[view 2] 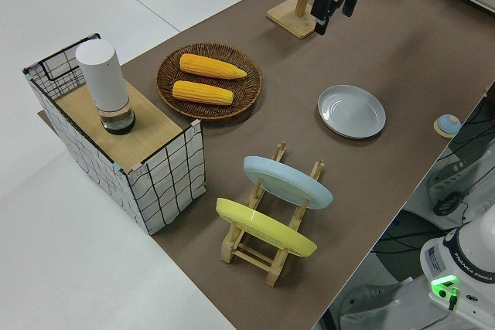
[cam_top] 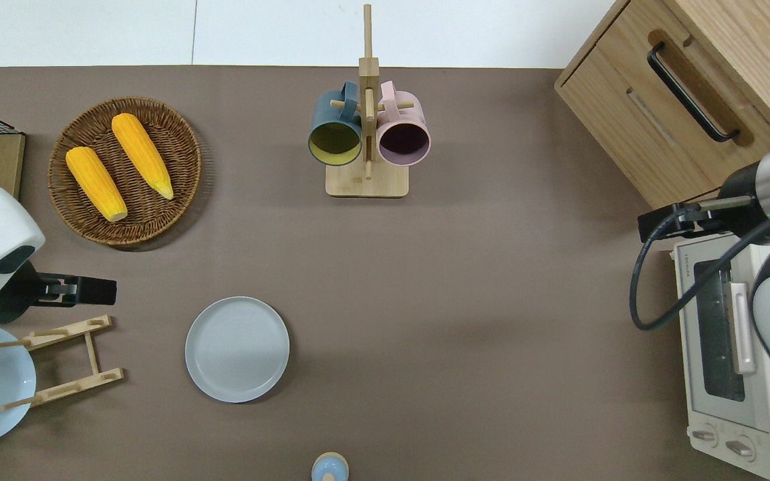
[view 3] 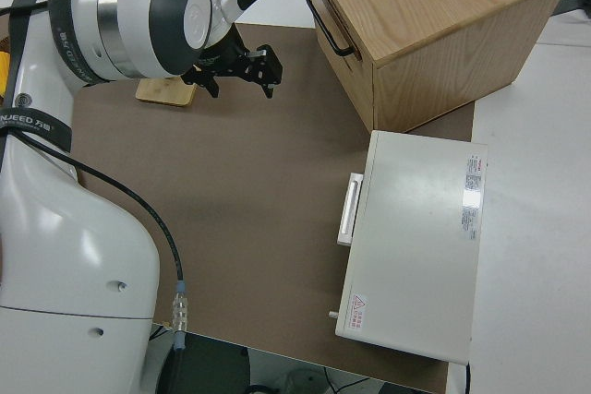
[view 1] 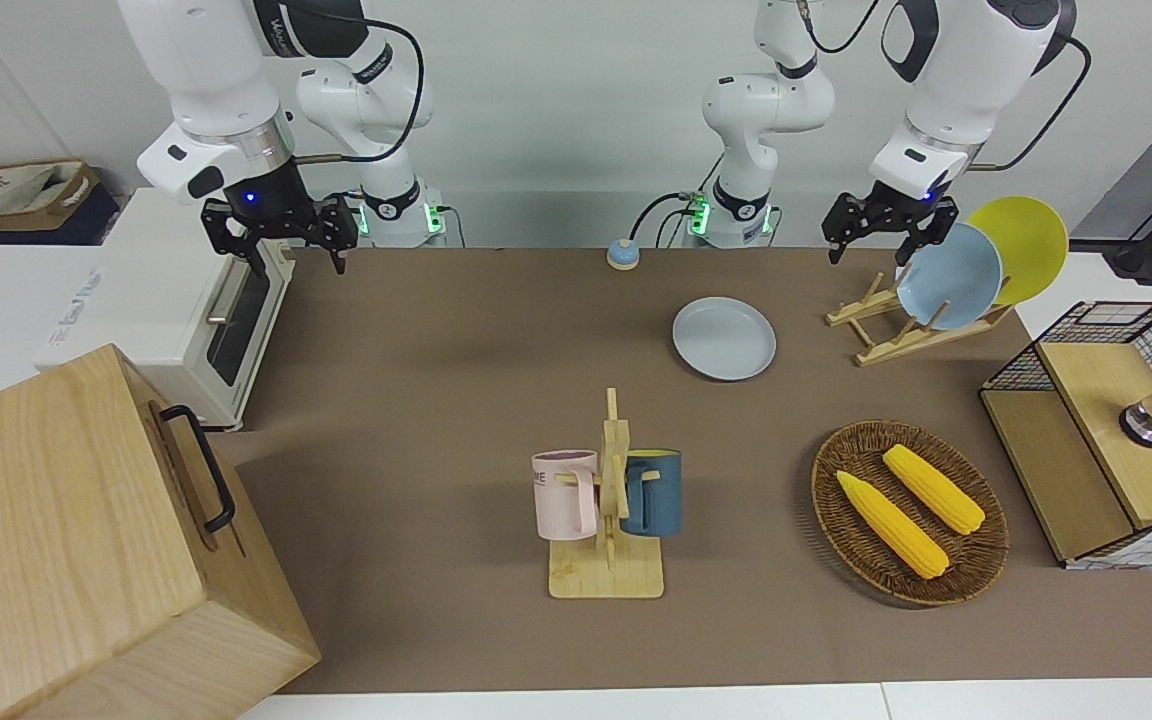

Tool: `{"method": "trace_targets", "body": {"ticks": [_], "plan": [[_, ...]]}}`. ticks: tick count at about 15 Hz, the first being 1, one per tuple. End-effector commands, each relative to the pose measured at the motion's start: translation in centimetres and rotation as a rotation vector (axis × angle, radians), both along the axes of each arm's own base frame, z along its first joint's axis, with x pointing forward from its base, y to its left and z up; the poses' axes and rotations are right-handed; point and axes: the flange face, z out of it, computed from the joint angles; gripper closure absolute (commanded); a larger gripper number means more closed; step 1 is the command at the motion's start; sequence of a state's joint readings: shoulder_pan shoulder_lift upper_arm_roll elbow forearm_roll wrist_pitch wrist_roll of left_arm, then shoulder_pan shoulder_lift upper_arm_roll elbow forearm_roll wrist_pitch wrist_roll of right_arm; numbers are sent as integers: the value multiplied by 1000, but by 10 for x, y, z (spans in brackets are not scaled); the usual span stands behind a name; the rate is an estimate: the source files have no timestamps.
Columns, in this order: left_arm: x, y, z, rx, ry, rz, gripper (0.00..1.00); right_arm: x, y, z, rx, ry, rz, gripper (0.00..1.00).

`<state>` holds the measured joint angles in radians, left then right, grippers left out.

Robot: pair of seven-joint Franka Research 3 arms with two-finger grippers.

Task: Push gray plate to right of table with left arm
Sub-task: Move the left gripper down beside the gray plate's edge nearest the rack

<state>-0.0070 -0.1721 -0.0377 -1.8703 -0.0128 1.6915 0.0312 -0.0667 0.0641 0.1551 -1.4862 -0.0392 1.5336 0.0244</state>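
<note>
The gray plate [view 1: 724, 338] lies flat on the brown table [view 1: 416, 400], between the wooden plate rack and the table's middle; it also shows in the overhead view [cam_top: 236, 349] and the left side view [view 2: 352, 111]. My left gripper [view 1: 872, 245] is open and empty, up in the air. In the overhead view it [cam_top: 105, 292] is over bare table beside the plate rack, toward the left arm's end from the plate and apart from it. My right gripper [view 1: 299, 258] is open and parked.
A plate rack [cam_top: 64, 361] holds a sky-blue plate [view 1: 951, 277] and a yellow plate [view 1: 1026, 245]. A wicker basket [cam_top: 178, 143] holds two corn cobs. A mug rack [cam_top: 366, 180], a wooden box [view 1: 66, 540], a toaster oven [cam_top: 732, 347], a wire box [view 1: 1106, 440] and a small blue bell [view 1: 622, 254] also stand here.
</note>
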Motion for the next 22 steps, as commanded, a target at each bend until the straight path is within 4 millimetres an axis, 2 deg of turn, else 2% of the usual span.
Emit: {"method": "trace_targets", "body": {"ticks": [1, 8, 17, 22], "plan": [[-13, -6, -6, 7, 15, 18, 5, -3, 0, 3, 6, 4, -4, 17], [-25, -11, -35, -6, 23, 28, 5, -3, 0, 3, 6, 4, -4, 17], [-52, -22, -97, -27, -5, 44, 5, -3, 0, 3, 6, 4, -4, 17], [-63, -21, -123, -30, -24, 50, 5, -3, 0, 3, 6, 4, -4, 17]]}}
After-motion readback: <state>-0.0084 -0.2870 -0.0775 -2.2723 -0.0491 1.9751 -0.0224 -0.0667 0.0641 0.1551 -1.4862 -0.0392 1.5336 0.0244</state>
